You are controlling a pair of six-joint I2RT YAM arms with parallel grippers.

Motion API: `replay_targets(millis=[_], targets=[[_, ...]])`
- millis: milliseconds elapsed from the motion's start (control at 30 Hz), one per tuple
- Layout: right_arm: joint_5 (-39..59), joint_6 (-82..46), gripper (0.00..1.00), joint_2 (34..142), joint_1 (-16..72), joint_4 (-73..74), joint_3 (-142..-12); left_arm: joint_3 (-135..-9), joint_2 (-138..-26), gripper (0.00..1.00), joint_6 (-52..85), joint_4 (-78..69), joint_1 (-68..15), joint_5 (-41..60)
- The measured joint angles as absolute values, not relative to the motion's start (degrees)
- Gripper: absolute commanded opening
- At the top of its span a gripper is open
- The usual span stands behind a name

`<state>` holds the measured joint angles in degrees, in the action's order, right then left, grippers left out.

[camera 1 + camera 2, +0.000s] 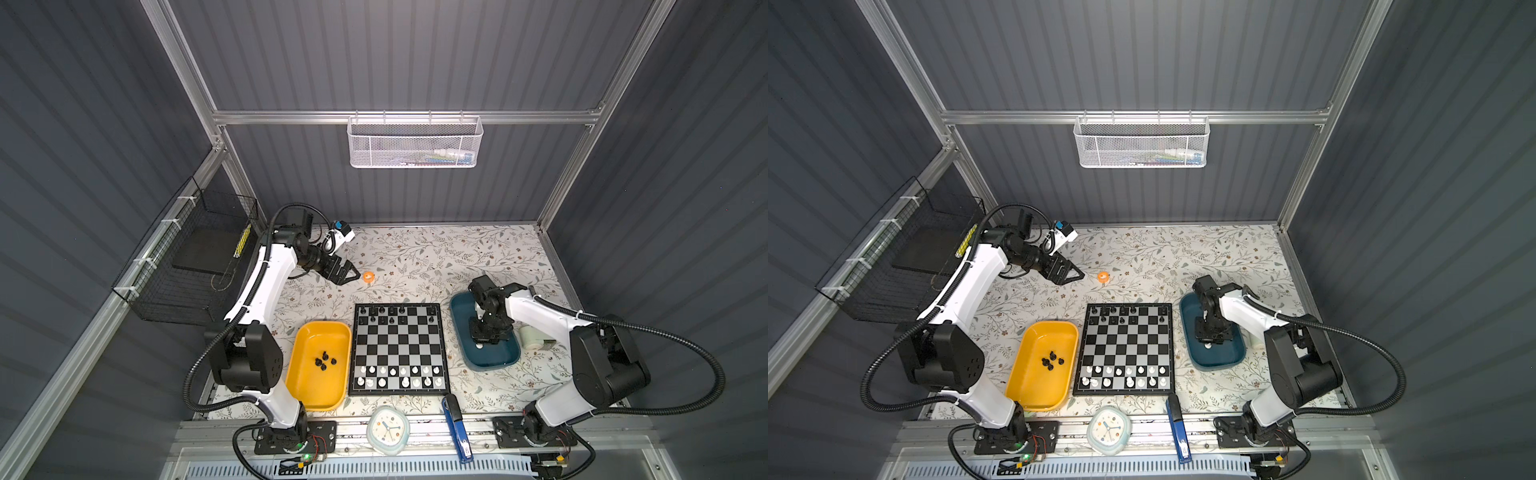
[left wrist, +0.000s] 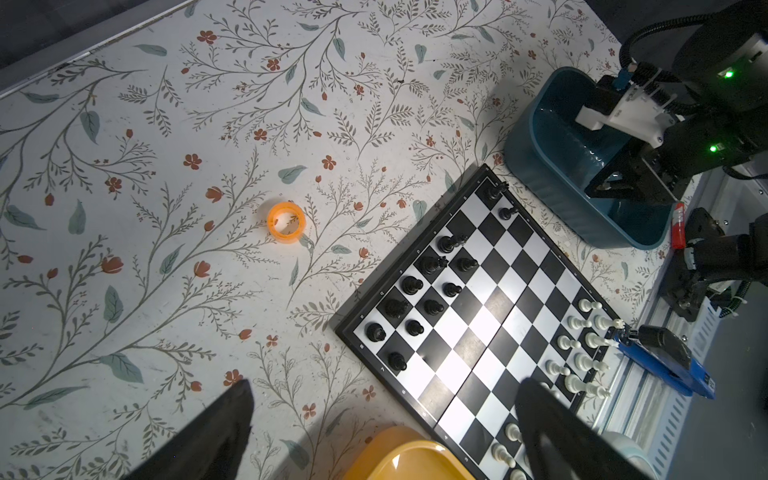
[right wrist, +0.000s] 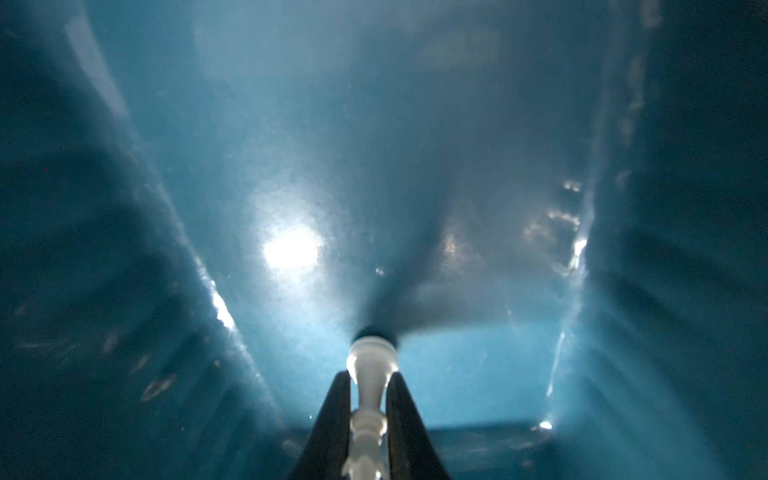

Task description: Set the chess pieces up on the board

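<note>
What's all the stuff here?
board: one, black and silver, centre.
yellow tray: one, left of board.
teal tray: one, right of board.
black chess pieces: about twelve on board's far rows, four in yellow tray.
white chess pieces: many, near rows.
ring: one, orange, beyond board.
clock: one, white, front edge.
stapler: one, blue, front edge.
mesh basket: one, white, back rail.
wire basket: one, black, left wall.
left jaws: open, empty.
right jaws: shut on a white piece, in teal tray.

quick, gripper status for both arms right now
left gripper: open, holding nothing
right gripper: closed on a white chess piece, inside the teal tray
</note>
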<state>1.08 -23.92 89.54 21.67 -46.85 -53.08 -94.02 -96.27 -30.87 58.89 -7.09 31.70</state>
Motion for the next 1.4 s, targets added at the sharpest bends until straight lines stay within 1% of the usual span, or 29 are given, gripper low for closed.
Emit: replay_targets(millis=[667, 900, 1400], targets=[[1.8, -22.4, 0.18, 89.1, 21.7, -48.2, -54.6, -93.2, -96.2, 0.99, -30.9, 58.7, -7.1, 31.4], [2.0, -22.0, 0.18, 87.2, 21.8, -49.9, -56.1, -93.0, -96.1, 1.00, -30.9, 58.7, -7.1, 31.0], [1.5, -21.6, 0.18, 85.8, 25.8, -56.5, -65.7, -92.1, -94.1, 0.99, -30.9, 58.7, -7.1, 30.4]])
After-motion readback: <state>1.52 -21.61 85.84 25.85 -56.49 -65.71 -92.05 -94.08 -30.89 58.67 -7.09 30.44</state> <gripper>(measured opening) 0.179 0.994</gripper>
